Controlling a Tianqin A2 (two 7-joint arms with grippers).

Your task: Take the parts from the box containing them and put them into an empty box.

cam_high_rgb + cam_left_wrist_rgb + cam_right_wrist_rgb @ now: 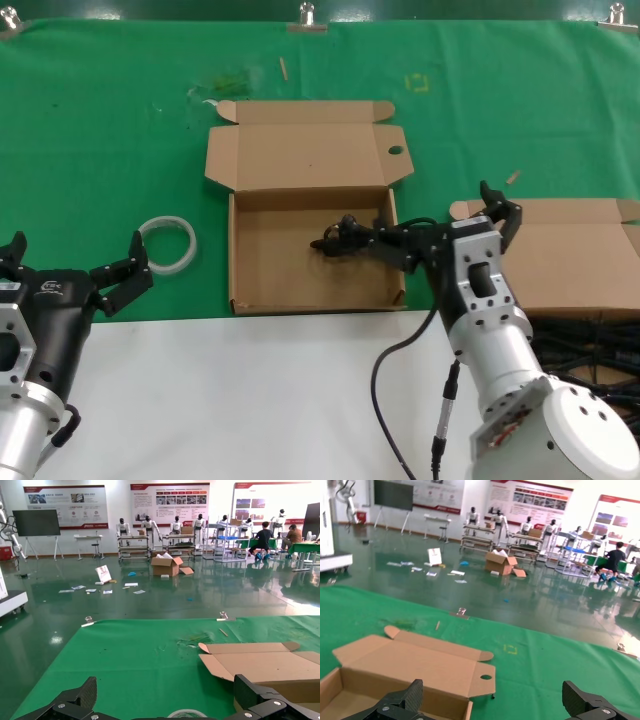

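- The green cloth-covered tabletop point(120, 110) carried everything, with a white band along its near edge.
- The shallow brown cardboard mailer box with a small round hole in its lid tab point(262, 250) lay at the centre, lid folded back toward twelve o'clock, probably so an arm could reach straight in.
- The second brown cardboard box with a plain lid point(575, 265) sat at three o'clock, largely hidden by the right arm; more black cables point(590, 345) showed at its near side, so I judged it the source.
- The right gripper point(455, 215) hovered at the holed box's three o'clock wall, its fingers spread wide in the wrist view and pinching nothing.
- The left gripper point(70, 265) waited at eight o'clock, near the tabletop's white band, fingers likewise spread and empty, apparently clear of the working arm.
- The translucent white ring point(167, 245) lay just beyond the left gripper's fingers, at nine o'clock of the holed box.
- One black wound power cable bundle point(345, 238) lay across the holed box's three o'clock wall, long axis running roughly nine to three; which end carried the plug I could not tell.
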